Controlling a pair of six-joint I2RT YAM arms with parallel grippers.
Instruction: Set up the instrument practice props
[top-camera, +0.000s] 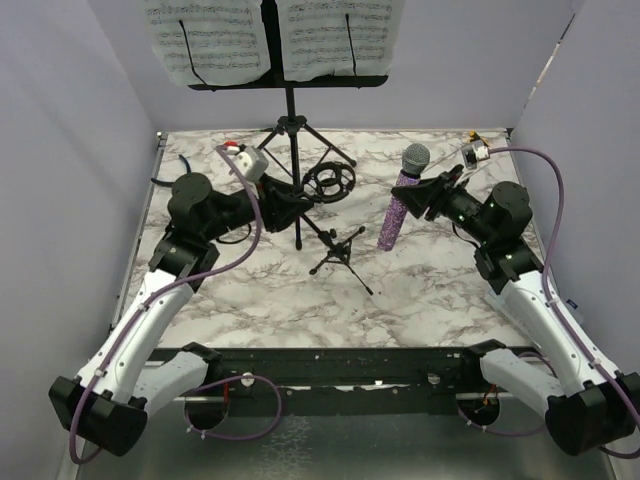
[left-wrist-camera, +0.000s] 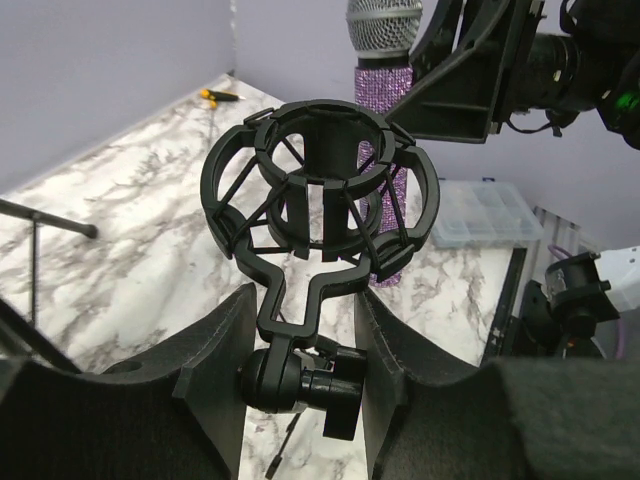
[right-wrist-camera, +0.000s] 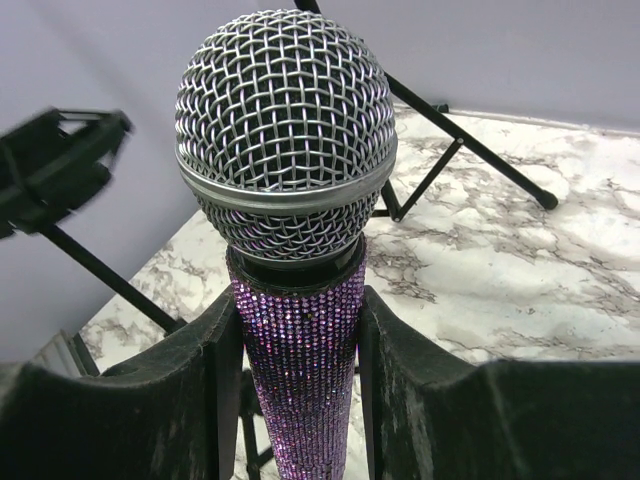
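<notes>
The only print in view is the lines of music notes on the two white pages, one on the left (top-camera: 205, 35) and one on the right (top-camera: 335, 30), and they are showing too small to read. No brand or label is showing clearly enough to read on anything else. Both pages are sitting side by side on the single tall black music stand (top-camera: 291, 105), which is standing at the far edge of the marble table (top-camera: 250, 290). The right gripper (right-wrist-camera: 297, 340) is holding the one purple glitter microphone (right-wrist-camera: 285, 150), its jaws clenched on the sparkly body just under the silver mesh head. The microphone is being held nearly upright over the right of the table; its base is off the surface. The left gripper (left-wrist-camera: 303, 320) is grasping the black ring-shaped cradle above the one small black tripod stand (top-camera: 338, 255) near the table's middle, its jaws squeezing the neck and knob just below the ring. One clear plastic box (left-wrist-camera: 485, 212) is lying at the table's right edge, nearer the front than the microphone.
</notes>
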